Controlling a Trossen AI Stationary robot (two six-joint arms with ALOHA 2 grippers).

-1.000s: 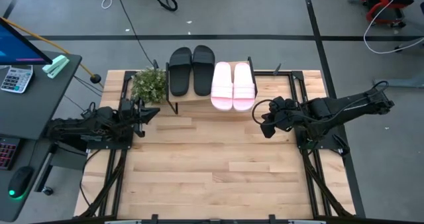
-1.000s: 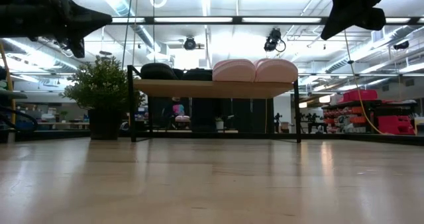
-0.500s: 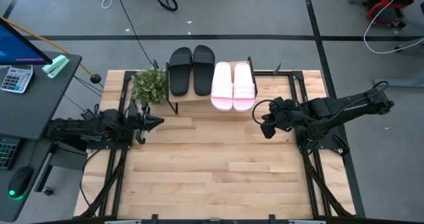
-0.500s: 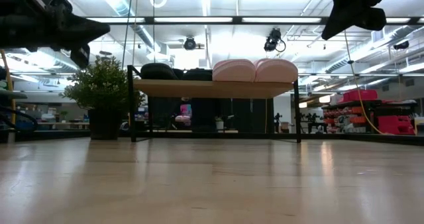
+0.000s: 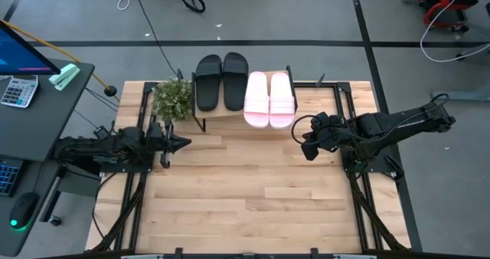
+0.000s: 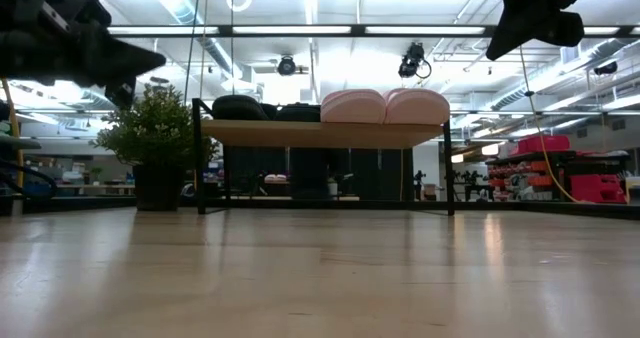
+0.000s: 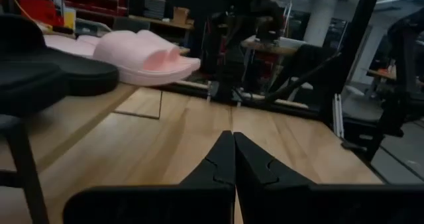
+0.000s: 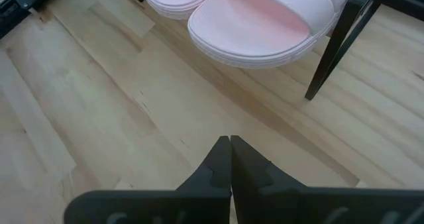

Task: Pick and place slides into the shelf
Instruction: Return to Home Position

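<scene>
Two matte black slides (image 5: 221,81) and two pale pink slides (image 5: 269,99) lie side by side, soles down, on the low shelf's wooden top board (image 6: 320,132) at the table's far edge. The shelf stands on thin black legs (image 6: 199,158). My left gripper (image 5: 182,142) hovers shut above the table's left side, near the shelf's left leg. My right gripper (image 5: 298,142) hovers shut to the right of the pink slides, raised above the table. In the right wrist view a pink slide's toe end (image 8: 265,22) overhangs the board; the left wrist view shows a black slide (image 7: 40,68) and a pink one (image 7: 142,55).
A small potted plant (image 5: 171,98) stands left of the shelf at the table's far left. The slatted wooden tabletop (image 5: 245,198) stretches bare toward its near edge. A desk with a monitor and calculator (image 5: 19,90) sits beyond the table's left side. Cables run across the floor.
My left gripper has moved toward the table's near edge and come slightly lower, still shut. My right arm and the slides have kept still.
</scene>
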